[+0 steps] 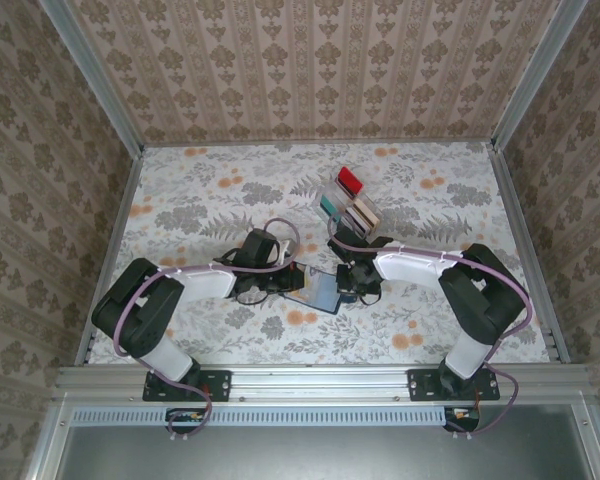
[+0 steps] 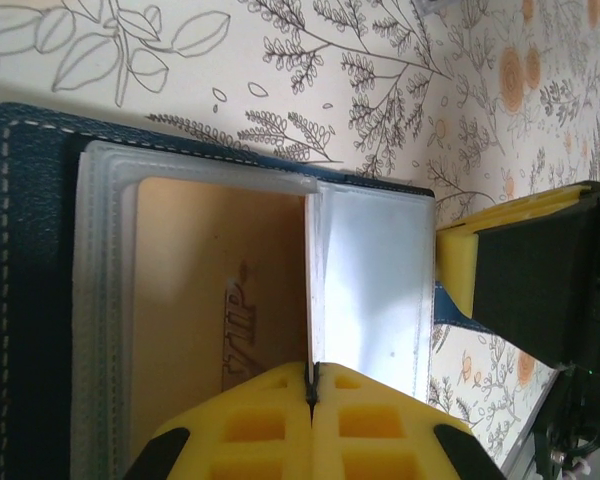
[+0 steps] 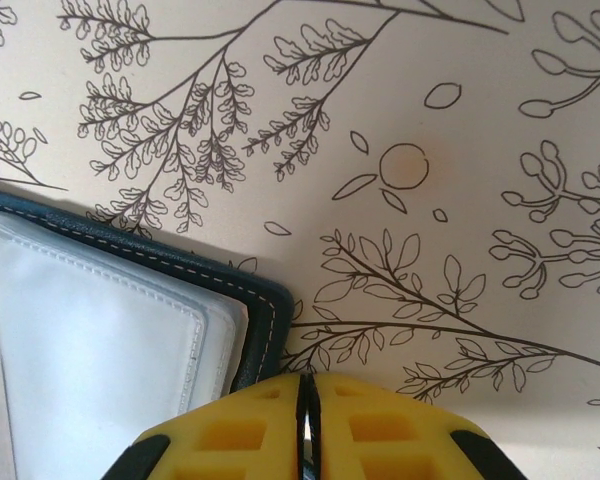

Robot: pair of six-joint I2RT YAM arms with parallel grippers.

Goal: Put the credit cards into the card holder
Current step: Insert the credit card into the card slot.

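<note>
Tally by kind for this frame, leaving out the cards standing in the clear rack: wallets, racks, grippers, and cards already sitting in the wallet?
card holder: 1
clear rack: 1
tan-orange card inside a sleeve of the holder: 1
grippers: 2, the left gripper and the right gripper
Total: 5

Lighting is even and diffuse; shadows under the arms (image 1: 195, 285) are soft. Wrist views are bright and slightly washed out. The yellow fingertips (image 2: 250, 430) nearest the lens are defocused. The card holder (image 3: 265, 320) casts a narrow shadow ahead of the right gripper (image 3: 308, 425).
</note>
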